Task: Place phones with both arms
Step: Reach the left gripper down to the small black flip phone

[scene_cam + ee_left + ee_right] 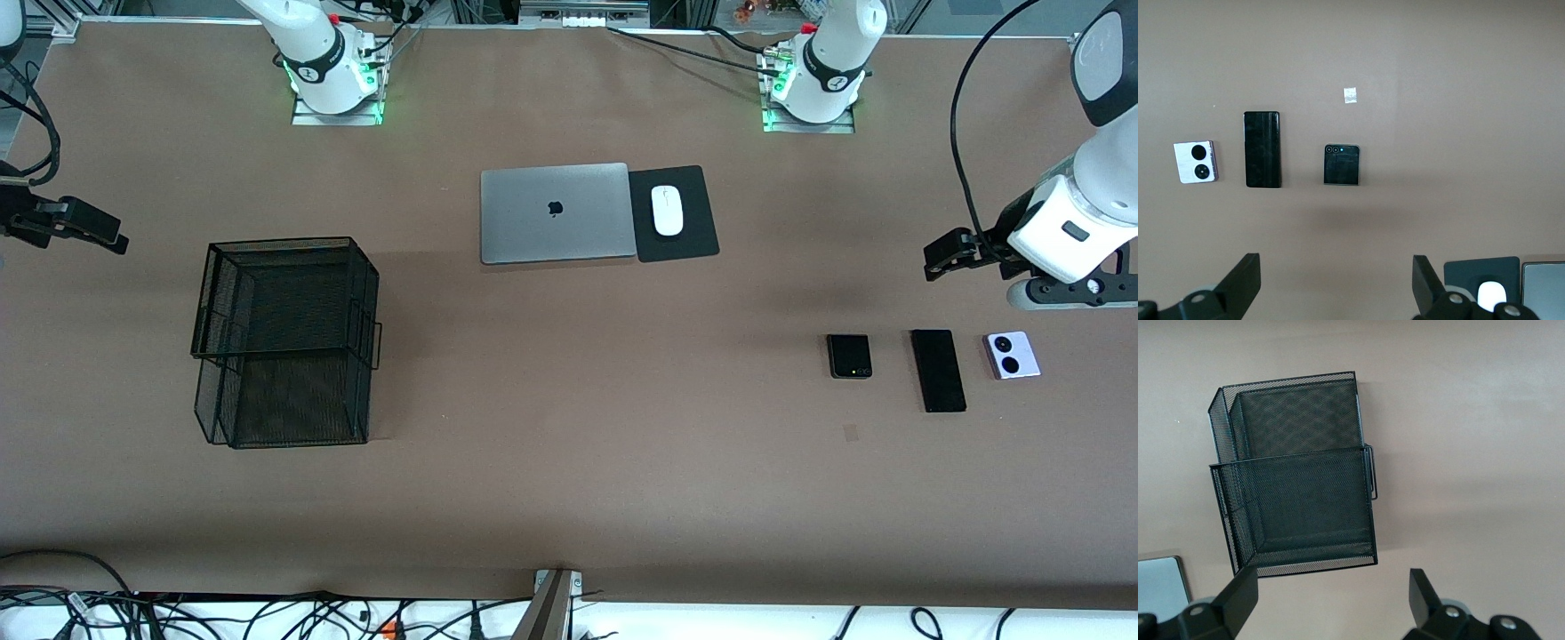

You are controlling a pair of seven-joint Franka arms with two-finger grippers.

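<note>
Below the left gripper point(1331, 280), which hangs with its fingers spread wide and nothing between them, the three phones lie in a row on the brown table point(569, 498), well apart from one another. The black folded flip phone point(849, 356) lies toward the right arm's end of that row, the long black slab phone point(938, 370) in the middle, and the lilac-white flip phone point(1012, 355) nearest the table's edge at the left arm's end. The right gripper point(1328, 600) hovers at the other end of the table, also spread and empty, beside the black wire-mesh basket point(284, 342), which has two compartments, one nearer the front camera than the other.

None of the phones has been lifted yet. They are thin and lie flat, so a descent that stops too high would probably close on nothing, while one that goes too deep could scrape the fingertips along the tabletop. The slab phone looks likeliest to tip or slip if pinched off-centre. A closed silver laptop point(556, 213) and a white mouse point(667, 211) on a black pad point(676, 213) sit between the two arms, out of the way of a straight low carry toward the basket.
</note>
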